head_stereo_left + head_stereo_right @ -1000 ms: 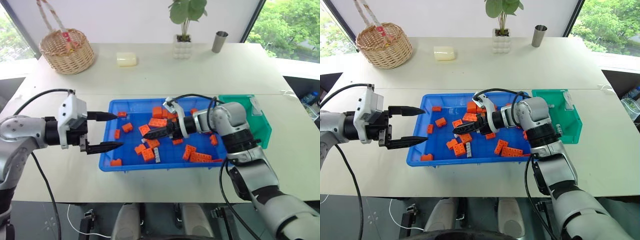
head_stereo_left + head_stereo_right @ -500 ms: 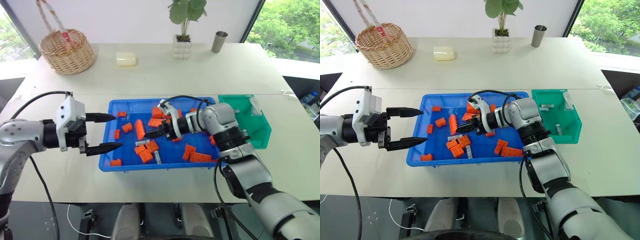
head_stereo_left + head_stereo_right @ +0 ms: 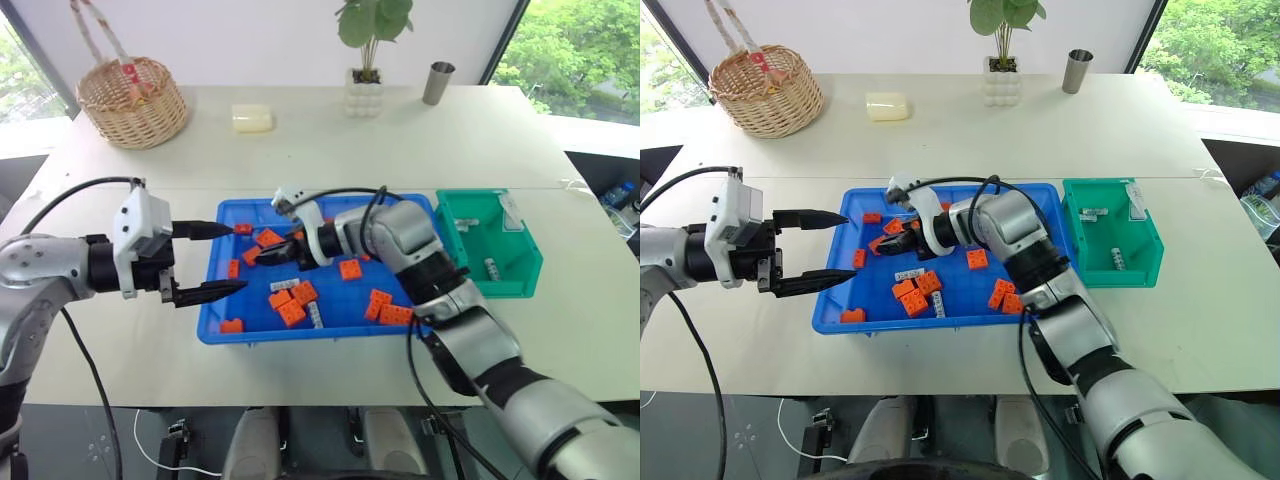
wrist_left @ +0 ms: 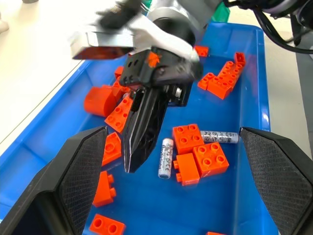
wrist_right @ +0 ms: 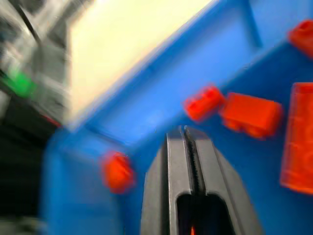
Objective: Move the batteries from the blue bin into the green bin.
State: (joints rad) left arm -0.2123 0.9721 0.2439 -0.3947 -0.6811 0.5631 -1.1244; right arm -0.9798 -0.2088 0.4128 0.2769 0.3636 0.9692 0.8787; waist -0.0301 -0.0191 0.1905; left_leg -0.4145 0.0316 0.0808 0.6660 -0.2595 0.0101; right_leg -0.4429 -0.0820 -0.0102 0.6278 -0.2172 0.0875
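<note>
Over the blue bin (image 3: 836, 312), the right gripper (image 3: 894, 253) was squeezed tight with nothing in it (its two fingers pressed flat together). Just below its tip, two batteries (image 4: 166, 157) lay among the orange bricks (image 3: 913, 296). At the bin's left edge, the left gripper (image 3: 826, 250) hung with fingers spread wide. More batteries lay inside the green bin (image 3: 1145, 275).

2 batteries (image 4: 166, 157) in the blue bin (image 3: 330, 318), 3 in the green bin (image 3: 520, 283).

basket handle (image 3: 92, 25) cut off, bricks (image 5: 254, 115) blurred
</note>
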